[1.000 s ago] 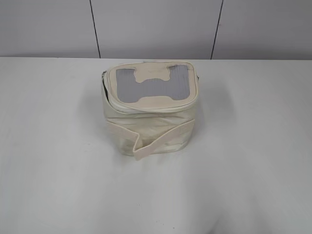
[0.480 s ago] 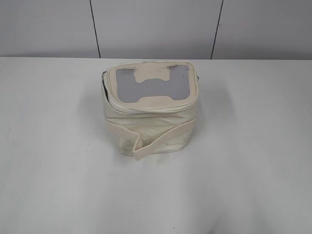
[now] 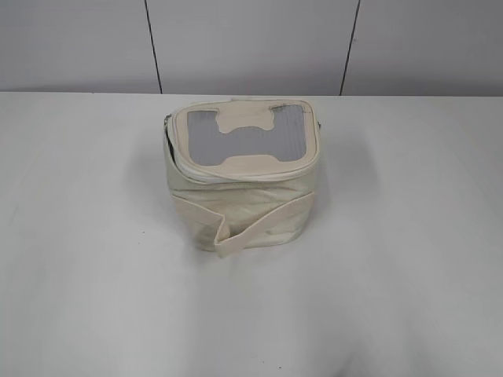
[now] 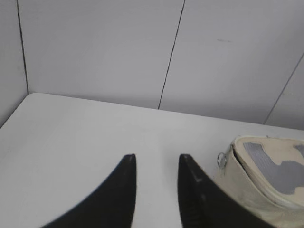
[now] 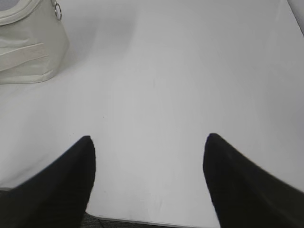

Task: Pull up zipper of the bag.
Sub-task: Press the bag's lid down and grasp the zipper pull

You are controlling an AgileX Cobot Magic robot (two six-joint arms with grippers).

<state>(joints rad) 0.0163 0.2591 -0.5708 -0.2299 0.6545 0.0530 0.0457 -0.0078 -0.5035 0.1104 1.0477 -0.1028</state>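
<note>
Cream fabric: the bag (image 3: pixel 244 177) stands on the white table (image 3: pixel 409 275), centred left to right and toward the far side.
Progress: not started, as judged from these views. No gripper touches the bag; neither arm appears in the exterior view.
Zipper: the zipper (image 3: pixel 236 177) runs around the lid rim. A dark gap shows at the far-left corner of the lid, so the lid appears partly unzipped there.
Remaining: reach a ring pull, grip it, draw the slider along the track until the gap closes.
Pulls: one silver ring pull (image 4: pixel 221 158) hangs at the bag corner in the left wrist view; another ring (image 5: pixel 58 10) hangs at the bag's edge in the right wrist view.
Left gripper (image 4: pixel 156 164): jaws apart with a narrow gap, holding nothing; bag lies to its right, near.
Right gripper (image 5: pixel 148 145): jaws spread wide, holding nothing; bag lies far-left, well apart.
Bag surface: cream top panel (image 3: pixel 206 140) with a grey H-shaped mesh patch (image 3: pixel 244 140); wide cream strap (image 3: pixel 255 220) lies across the near face, end loose.
</note>
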